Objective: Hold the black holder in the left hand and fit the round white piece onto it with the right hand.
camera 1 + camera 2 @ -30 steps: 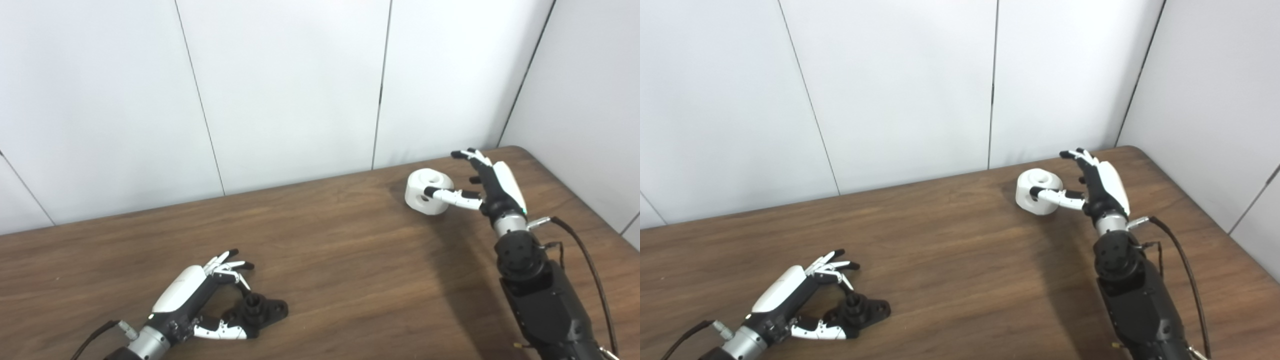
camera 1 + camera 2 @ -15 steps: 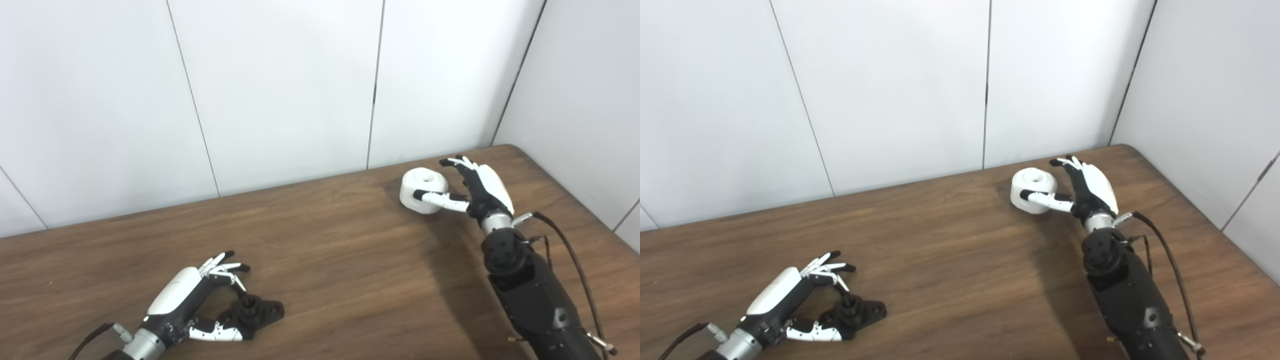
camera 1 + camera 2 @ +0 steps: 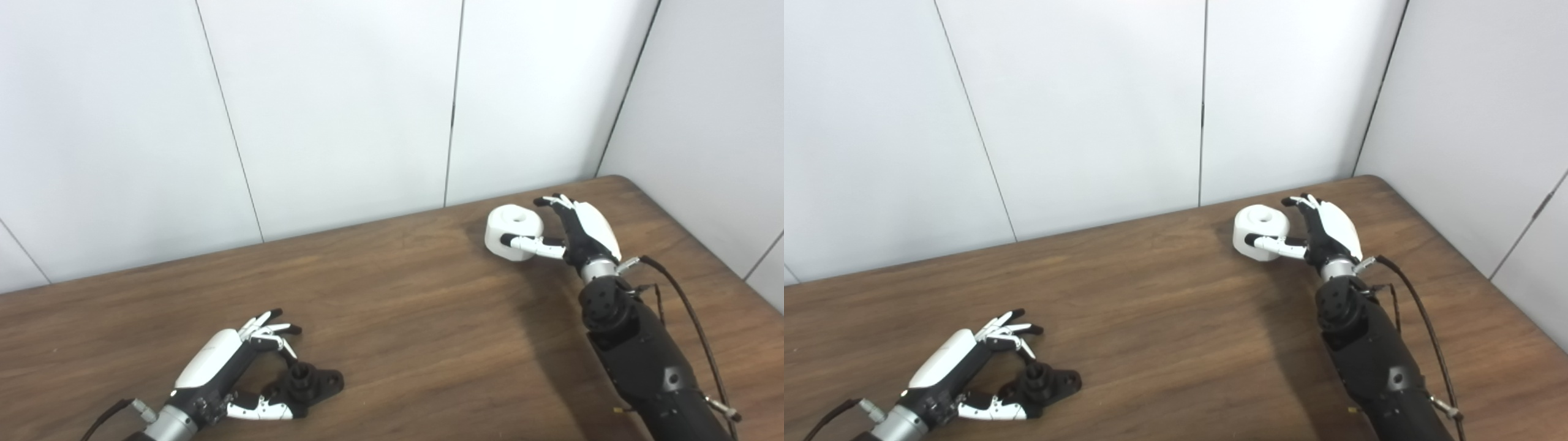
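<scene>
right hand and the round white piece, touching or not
Touching. In the left eye view the right hand lays its thumb across the front of the round white piece, no gap showing.

My left hand (image 3: 229, 370) lay low near the front edge, fingers spread and curled. My right arm reached far forward, its hand (image 3: 579, 229) turned sideways, thumb extended left, fingers arched above it, apart.

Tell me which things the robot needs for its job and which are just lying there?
Needed:
- black holder, on the table by the left hand
- white piece, between the fingers and thumb of the right hand

Just there:
- table, which only bears them
- cable on the right arm
- nothing else lies on the table
</scene>
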Tool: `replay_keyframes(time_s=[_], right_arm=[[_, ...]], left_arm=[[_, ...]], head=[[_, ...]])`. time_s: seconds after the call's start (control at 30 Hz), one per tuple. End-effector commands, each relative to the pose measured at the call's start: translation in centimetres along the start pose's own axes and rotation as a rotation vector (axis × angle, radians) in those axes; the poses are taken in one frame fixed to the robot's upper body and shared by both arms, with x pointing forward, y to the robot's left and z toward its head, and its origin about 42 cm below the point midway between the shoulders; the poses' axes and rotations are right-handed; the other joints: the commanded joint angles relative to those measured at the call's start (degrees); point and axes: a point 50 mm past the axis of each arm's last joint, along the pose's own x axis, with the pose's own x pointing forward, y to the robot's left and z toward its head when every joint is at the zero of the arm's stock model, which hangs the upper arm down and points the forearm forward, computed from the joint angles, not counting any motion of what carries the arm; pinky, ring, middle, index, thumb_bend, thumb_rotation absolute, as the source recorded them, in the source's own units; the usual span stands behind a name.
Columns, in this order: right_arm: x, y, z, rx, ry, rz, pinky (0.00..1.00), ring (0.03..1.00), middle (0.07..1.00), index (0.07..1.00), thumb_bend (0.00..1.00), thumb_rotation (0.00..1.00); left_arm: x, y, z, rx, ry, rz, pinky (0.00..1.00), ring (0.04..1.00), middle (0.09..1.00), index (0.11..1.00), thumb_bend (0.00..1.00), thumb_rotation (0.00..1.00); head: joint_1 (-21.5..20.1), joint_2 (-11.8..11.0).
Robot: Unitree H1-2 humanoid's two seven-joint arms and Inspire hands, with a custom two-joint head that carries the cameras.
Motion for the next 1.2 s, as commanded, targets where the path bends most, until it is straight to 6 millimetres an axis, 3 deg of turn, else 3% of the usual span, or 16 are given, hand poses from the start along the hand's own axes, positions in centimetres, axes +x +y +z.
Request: replay_keyframes(time_s=[0.0, 0.23, 0.5, 0.7, 1.17], right_arm=[[1.4, -2.6, 2.0, -0.009, -0.07, -0.084, 0.98, 1.0, 0.96, 0.833, 0.89, 0.55], [1.6, -2.3, 1.8, -0.002, -0.062, -0.08, 0.91, 1.0, 0.955, 0.828, 0.88, 0.51], [1.8, -1.9, 1.5, 0.009, -0.046, -0.062, 0.84, 1.0, 0.951, 0.822, 0.92, 0.54], [1.7, -1.7, 1.5, 0.016, -0.053, -0.049, 0.89, 1.0, 0.953, 0.815, 0.93, 0.54], [1.5, -1.3, 1.2, 0.026, -0.062, -0.045, 0.87, 1.0, 0.946, 0.793, 0.86, 0.53]], left_arm=[[-0.7, 0.5, -0.6, 0.025, 0.017, -0.033, 1.0, 0.996, 0.849, 0.483, 0.52, 0.04], [-1.0, 0.5, -0.5, 0.025, 0.028, -0.033, 1.0, 0.999, 0.848, 0.483, 0.52, 0.04], [-1.1, 0.7, -0.6, 0.02, 0.027, -0.029, 1.0, 0.999, 0.846, 0.483, 0.52, 0.04], [-1.1, 0.7, -0.6, 0.015, 0.028, -0.029, 1.0, 1.0, 0.848, 0.483, 0.52, 0.04], [-1.2, 0.8, -0.4, 0.014, 0.029, -0.036, 1.0, 1.0, 0.848, 0.483, 0.52, 0.04]], head=[[-0.1, -0.1], [-0.3, 0.0], [-0.1, 0.1], [-0.3, 0.2], [-0.4, 0.5]])
